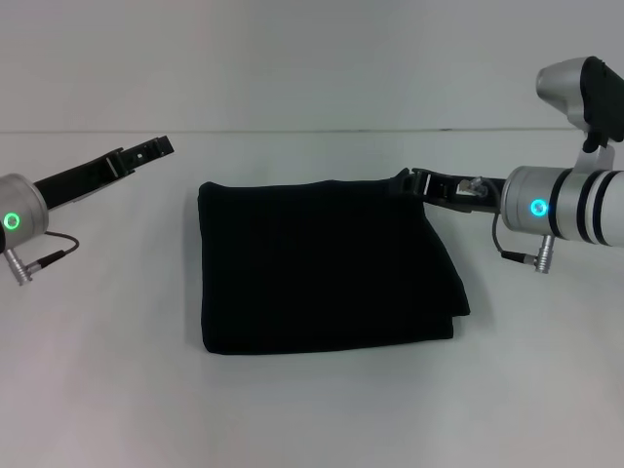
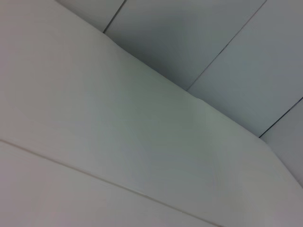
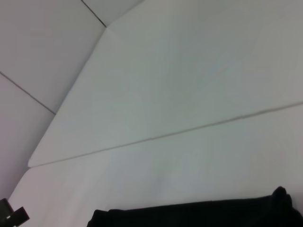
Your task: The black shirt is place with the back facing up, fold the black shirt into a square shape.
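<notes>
The black shirt lies folded into a rough square in the middle of the white table. My right gripper is at its far right corner, where a small tuft of cloth stands up between the fingertips. The right wrist view shows the black shirt's far edge with that raised tuft at one end. My left gripper hovers over bare table beyond the shirt's far left corner, apart from the cloth. It also shows small in the right wrist view as the left gripper.
The table's far edge meets a pale wall behind the shirt. The left wrist view shows only pale wall panels and white table surface.
</notes>
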Robot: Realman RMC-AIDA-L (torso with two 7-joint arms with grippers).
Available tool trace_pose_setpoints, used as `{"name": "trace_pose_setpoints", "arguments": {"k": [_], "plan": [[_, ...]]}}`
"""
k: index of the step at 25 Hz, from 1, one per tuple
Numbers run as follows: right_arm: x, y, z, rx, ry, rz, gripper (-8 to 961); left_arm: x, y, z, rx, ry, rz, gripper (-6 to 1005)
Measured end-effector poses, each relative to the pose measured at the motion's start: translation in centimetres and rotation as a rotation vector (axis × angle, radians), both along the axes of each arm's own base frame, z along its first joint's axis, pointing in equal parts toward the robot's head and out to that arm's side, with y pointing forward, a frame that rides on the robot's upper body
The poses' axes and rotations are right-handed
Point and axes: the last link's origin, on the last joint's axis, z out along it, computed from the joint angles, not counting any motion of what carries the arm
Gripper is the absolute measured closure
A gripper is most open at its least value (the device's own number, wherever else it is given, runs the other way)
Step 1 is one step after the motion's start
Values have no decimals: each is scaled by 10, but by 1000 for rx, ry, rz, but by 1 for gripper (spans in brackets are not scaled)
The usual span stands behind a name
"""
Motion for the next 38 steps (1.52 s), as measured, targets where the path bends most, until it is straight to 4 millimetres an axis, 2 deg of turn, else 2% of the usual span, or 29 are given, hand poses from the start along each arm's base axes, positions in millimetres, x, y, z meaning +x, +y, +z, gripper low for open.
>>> {"name": "trace_pose_setpoints", "arguments": {"k": [16,23,33,38], "plan": [[14,-5,2,9,-26,-14,933,0,0,-6,-6,-17,18,47],[19,-8,2,5,-28,-14,933,6,5,-18,-32,-16,31,47],[18,-11,0,-10,-28,6,933,25,15,-47,-129,57,36,48],[18,-12,1,-14,-29,16,934,24,16,-51,-116,77,61,48]]}}
